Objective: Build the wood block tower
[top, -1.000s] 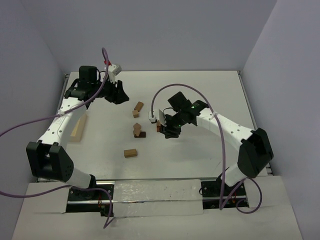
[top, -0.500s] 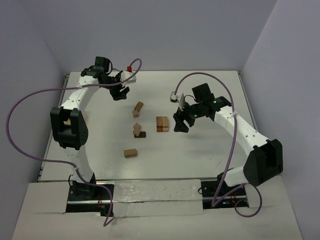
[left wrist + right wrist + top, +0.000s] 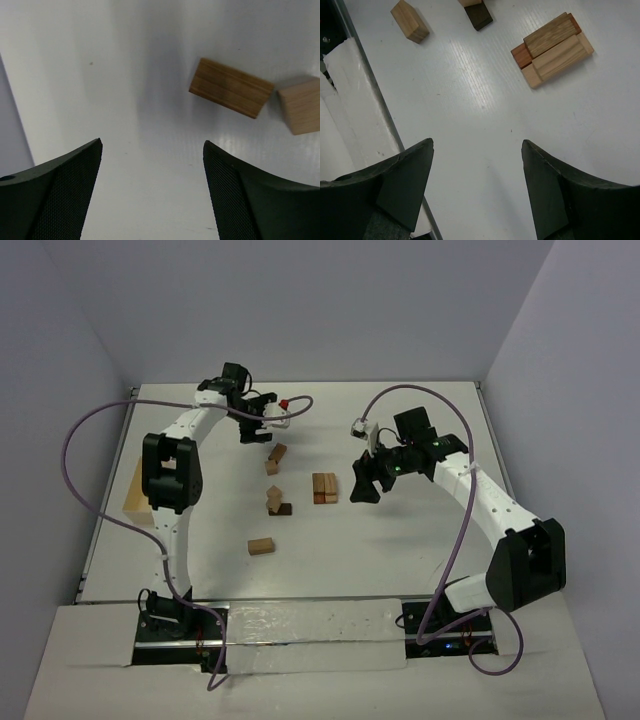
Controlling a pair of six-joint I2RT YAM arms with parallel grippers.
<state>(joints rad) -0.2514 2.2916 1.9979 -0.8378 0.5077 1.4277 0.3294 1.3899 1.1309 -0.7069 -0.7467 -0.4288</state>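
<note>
The tower (image 3: pixel 324 488) is a low cluster of two tan wood blocks and a reddish-brown one at the table's middle; the tower (image 3: pixel 552 49) also shows in the right wrist view. My right gripper (image 3: pixel 361 486) hangs just right of it, open and empty, as the right gripper (image 3: pixel 477 143) shows over bare table. Two loose tan blocks (image 3: pixel 275 458) lie further back. My left gripper (image 3: pixel 255 428) is just behind them, open and empty. In the left wrist view the left gripper (image 3: pixel 152 144) faces those tan blocks (image 3: pixel 231 88).
A small heap with a dark brown block (image 3: pixel 277 502) lies left of the tower, and that dark block (image 3: pixel 479 17) shows in the right wrist view. A single tan block (image 3: pixel 261 546) lies nearer the bases. A pale wooden box (image 3: pixel 133 490) sits at the left edge.
My right gripper opened, left the blocks on the table and drew back to the right. My left arm swung right along the far side and its jaws widened.
</note>
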